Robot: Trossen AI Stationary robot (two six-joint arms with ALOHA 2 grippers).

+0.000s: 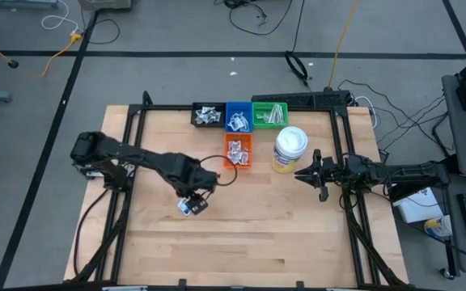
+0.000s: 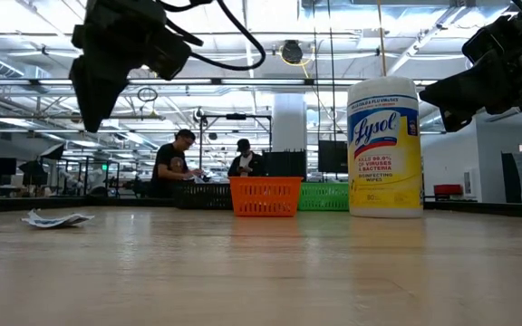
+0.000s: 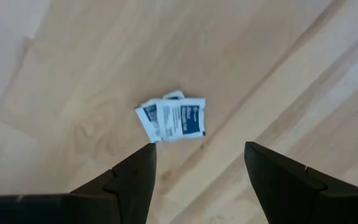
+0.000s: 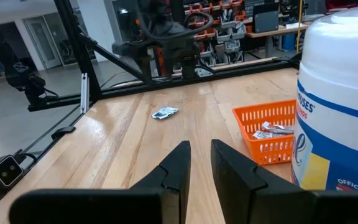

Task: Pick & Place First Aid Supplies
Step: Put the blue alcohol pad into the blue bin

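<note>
White first aid packets with blue print (image 3: 173,119) lie overlapping and flat on the wooden table (image 1: 249,234), also seen in the high view (image 1: 189,207) and low view (image 2: 57,218). My left gripper (image 3: 201,158) hangs open above them, pointing down, its fingers clear of them (image 1: 192,196). My right gripper (image 4: 201,155) waits at the table's right side, level, its fingers nearly together with nothing between them (image 1: 307,173). More supplies lie in the orange bin (image 1: 239,150), black bin (image 1: 207,115), blue bin (image 1: 237,118) and green bin (image 1: 269,115).
A white and yellow wipes canister (image 1: 290,149) stands right of the orange bin, close in front of my right gripper. The bins sit at the table's far middle. A black frame (image 1: 136,129) borders the table. People stand in the room behind (image 2: 175,163).
</note>
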